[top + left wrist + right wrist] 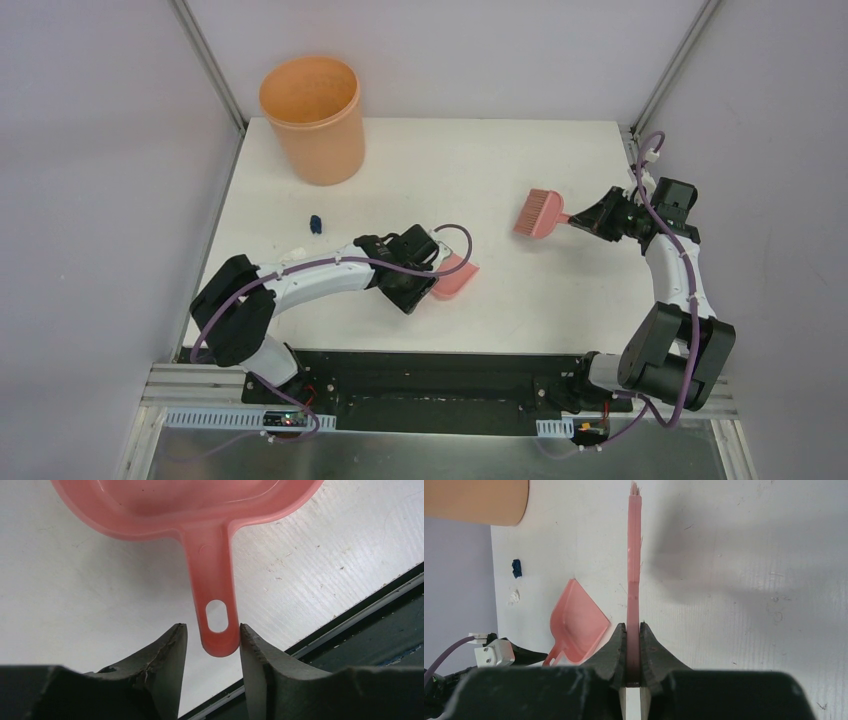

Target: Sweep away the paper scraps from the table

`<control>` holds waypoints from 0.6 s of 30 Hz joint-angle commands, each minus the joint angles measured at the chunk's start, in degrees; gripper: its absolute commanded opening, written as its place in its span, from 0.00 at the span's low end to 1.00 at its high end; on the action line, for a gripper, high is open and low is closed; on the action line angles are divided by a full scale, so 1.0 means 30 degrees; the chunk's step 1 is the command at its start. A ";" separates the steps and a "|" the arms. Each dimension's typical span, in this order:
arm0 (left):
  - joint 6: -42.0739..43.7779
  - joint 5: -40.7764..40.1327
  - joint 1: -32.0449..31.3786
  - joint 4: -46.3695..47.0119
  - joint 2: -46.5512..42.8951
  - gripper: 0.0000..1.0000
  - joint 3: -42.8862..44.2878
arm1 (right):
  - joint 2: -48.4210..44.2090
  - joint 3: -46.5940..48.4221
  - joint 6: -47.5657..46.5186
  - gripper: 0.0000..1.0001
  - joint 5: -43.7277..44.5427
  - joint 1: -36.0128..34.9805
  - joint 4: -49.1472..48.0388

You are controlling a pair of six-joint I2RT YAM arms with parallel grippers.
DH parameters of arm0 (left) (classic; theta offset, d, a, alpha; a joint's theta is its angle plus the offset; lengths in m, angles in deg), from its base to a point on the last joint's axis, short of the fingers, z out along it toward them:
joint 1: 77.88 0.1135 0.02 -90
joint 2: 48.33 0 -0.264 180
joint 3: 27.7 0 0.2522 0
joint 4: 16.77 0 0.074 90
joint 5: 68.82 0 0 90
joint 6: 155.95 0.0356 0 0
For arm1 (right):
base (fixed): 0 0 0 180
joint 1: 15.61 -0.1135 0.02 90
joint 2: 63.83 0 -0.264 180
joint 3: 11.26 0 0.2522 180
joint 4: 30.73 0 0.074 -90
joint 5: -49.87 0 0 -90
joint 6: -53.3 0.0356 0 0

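Desk (520, 290): white and flat, with a black front edge and metal posts at the far corners.
Bucket (312, 120): orange, upright on the far left corner of the desk.
Left arm (300, 278): lies low across the front left of the desk, reaching toward the centre.
Right arm (672, 275): rises at the right edge and bends inward.
Dustpan (200, 510): salmon pink, flat on the desk near the front centre, handle toward the left gripper.
Brush (540, 213): salmon pink, right of centre, bristle head pointing left; I cannot tell whether the bristles touch the desk.
Left gripper (212, 627): jaws apart on either side of the dustpan handle's end, with a gap showing on one side.
Right gripper (632, 626): jaws clamped on the brush handle.
Dark paper scrap (316, 223): on the desk's left side, between the bucket and the left arm.
Pale paper scrap (295, 250): near the dark one, closer to the front edge and left of the dustpan.
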 commanded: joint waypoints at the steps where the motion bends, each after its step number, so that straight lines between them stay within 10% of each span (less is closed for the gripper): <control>1: -0.0037 0.0200 -0.0224 0.0817 -0.0368 0.41 0.0087 | -0.0010 0.0406 -0.0144 0.00 -0.0645 0.0213 -0.0556; 18: 0.0092 0.0199 -0.0278 0.0773 0.0129 0.31 0.0499 | 0.0030 0.0465 -0.0144 0.00 -0.0790 0.0234 -0.0499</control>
